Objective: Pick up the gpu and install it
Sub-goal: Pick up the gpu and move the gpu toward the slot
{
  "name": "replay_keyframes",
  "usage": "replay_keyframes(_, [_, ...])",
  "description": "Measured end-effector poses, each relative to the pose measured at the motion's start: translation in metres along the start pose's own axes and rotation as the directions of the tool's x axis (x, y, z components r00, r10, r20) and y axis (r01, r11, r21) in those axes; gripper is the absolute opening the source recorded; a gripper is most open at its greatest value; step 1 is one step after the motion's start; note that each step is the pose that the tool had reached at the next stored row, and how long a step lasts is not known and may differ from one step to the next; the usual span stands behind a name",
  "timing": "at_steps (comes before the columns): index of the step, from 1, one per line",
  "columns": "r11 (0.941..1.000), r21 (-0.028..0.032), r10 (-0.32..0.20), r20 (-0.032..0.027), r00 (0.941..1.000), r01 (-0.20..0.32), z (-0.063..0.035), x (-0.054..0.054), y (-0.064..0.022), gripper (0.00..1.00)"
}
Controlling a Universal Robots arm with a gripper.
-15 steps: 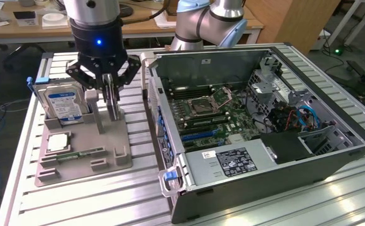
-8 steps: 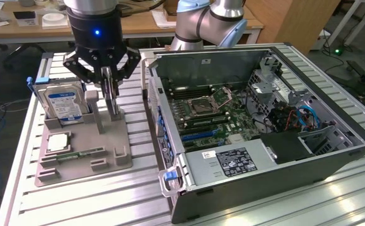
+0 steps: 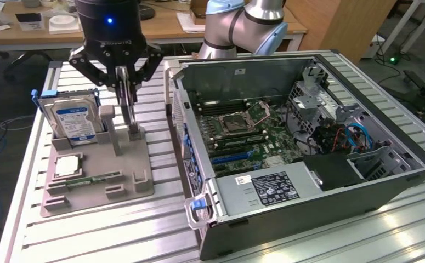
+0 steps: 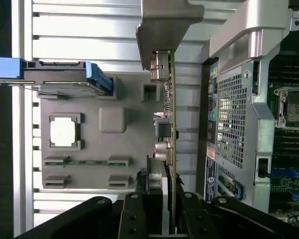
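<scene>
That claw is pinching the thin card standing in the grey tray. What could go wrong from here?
The gripper holds the gpu by one thin edge, so it might tilt or slip. The hard drive stands close in the same grey holder and could be bumped. The computer case wall is near too.

Work table (image 3: 88, 235): silver ribbed aluminium top. Directly on it: one grey moulded parts holder (image 3: 120, 164), toward the exterior view's left; one open black computer case (image 3: 307, 219), lying on its side just beside it, to the right.
</scene>
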State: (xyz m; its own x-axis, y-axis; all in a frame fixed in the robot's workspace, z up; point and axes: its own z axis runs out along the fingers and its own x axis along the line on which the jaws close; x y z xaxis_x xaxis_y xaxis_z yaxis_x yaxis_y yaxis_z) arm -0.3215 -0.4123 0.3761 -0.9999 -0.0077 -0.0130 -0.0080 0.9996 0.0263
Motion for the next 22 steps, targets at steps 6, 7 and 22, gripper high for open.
replay_keyframes(6, [1.0000, -0.0005, 0.000, 0.0001, 1.0000, 0.000, -0.0132, 0.000, 0.0003, 0.28])
replay_keyframes(7, [1.0000, -0.0005, 0.000, 0.0000, 1.0000, 0.000, -0.0155, 0.000, 0.0004, 0.28])
replay_keyframes(22, [1.0000, -0.0007, 0.000, -0.0001, 1.0000, 0.000, -0.0548, -0.001, 0.0014, 0.28])
